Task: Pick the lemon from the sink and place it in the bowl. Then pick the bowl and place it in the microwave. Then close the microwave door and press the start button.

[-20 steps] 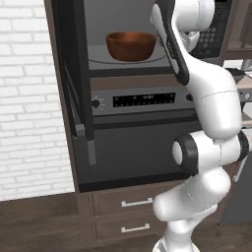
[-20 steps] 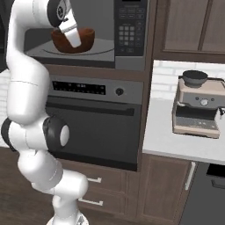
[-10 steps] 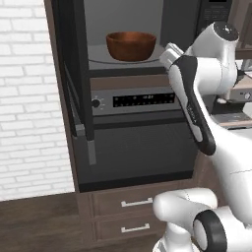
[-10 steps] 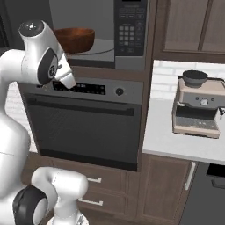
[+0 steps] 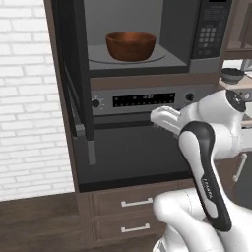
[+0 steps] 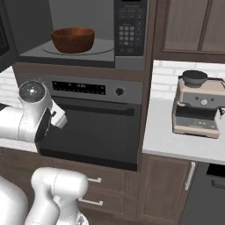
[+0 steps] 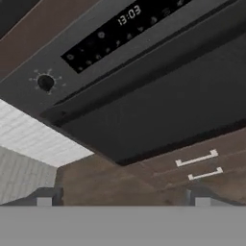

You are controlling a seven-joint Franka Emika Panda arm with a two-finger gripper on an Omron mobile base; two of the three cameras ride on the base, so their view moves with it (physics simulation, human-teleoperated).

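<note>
The reddish-brown bowl (image 5: 131, 45) (image 6: 73, 39) stands on the turntable inside the open microwave (image 5: 172, 29) (image 6: 105, 17). No lemon shows over the bowl's rim, and the sink is out of view. The microwave door (image 5: 74, 69) is swung out to the left, edge-on to the left base view. The keypad (image 5: 209, 34) (image 6: 128, 33) sits to the right of the cavity. My gripper (image 7: 123, 199) is open, its tips wide apart with nothing between them. It hangs low in front of the oven, well below the bowl, and faces the oven's front.
Under the microwave is the oven with its display strip (image 5: 142, 100) (image 7: 125, 21), knob (image 7: 45, 82) and dark door (image 6: 96, 136). Two drawers with white handles (image 7: 194, 158) lie below. A coffee machine (image 6: 197, 103) stands on the counter at the right. The white brick wall (image 5: 29, 98) is at the left.
The arm has drawn back out of the microwave and folded down in front of the oven. The bowl stays where it was inside the cavity.
</note>
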